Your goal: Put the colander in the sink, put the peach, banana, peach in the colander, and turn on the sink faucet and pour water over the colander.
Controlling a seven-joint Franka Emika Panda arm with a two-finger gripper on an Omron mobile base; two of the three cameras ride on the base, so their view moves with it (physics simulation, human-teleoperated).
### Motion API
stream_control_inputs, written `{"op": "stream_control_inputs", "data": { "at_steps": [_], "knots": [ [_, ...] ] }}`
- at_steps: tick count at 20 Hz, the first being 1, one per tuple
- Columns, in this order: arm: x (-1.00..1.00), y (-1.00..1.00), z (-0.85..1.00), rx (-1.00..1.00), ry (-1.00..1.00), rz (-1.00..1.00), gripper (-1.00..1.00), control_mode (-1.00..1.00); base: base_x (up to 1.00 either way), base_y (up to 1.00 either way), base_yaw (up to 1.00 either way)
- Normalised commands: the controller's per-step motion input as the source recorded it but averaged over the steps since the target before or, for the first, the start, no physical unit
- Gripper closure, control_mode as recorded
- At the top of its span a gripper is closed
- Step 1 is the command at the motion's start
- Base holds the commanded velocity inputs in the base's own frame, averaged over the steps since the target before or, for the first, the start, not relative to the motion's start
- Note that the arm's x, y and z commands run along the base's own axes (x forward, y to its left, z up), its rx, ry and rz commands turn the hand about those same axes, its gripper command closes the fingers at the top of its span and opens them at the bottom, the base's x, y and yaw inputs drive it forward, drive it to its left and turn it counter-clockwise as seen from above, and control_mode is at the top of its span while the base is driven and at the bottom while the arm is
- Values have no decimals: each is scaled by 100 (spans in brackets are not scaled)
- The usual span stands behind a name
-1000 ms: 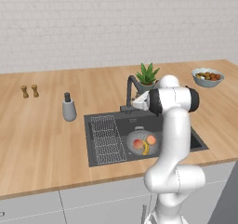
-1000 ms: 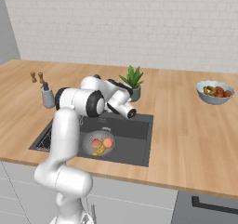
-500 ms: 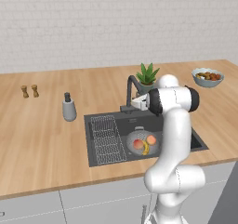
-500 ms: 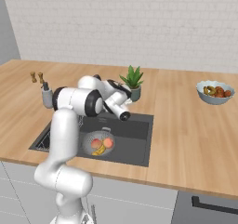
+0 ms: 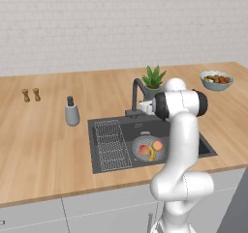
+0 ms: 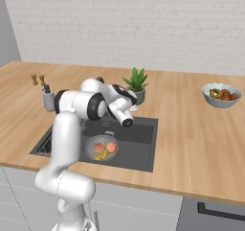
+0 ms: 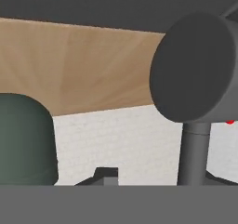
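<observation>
Sitting in the dark sink (image 5: pixel 198 145) at lower centre of the left base view, the colander (image 5: pixel 149 148) already holds two peaches (image 5: pixel 157 145) and the banana (image 5: pixel 151 154); no water is seen falling. The sink faucet (image 5: pixel 135 95) rises just behind the basin, its long axis upright with the spout bent over toward the colander. The gripper (image 5: pixel 143 106) sits just right of the faucet's stem in that view, near its base, so the coming move likely turns on a short reach leftward to the handle. Whether its fingers are spread or closed cannot be told. A potted plant (image 6: pixel 136 84) stands behind. No brand, label or writing is legible anywhere.
</observation>
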Motion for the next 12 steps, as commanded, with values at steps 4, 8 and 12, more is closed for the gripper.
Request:
{"op": "stream_control_inputs", "data": {
  "at_steps": [4,8,12],
  "knots": [
    [0,-100,-45,19,5,0,100,-100,0,0,0],
    [0,-100,-59,18,8,0,100,-100,0,0,0],
    [0,-100,-78,14,15,-1,100,-100,0,0,0]
  ]
}}
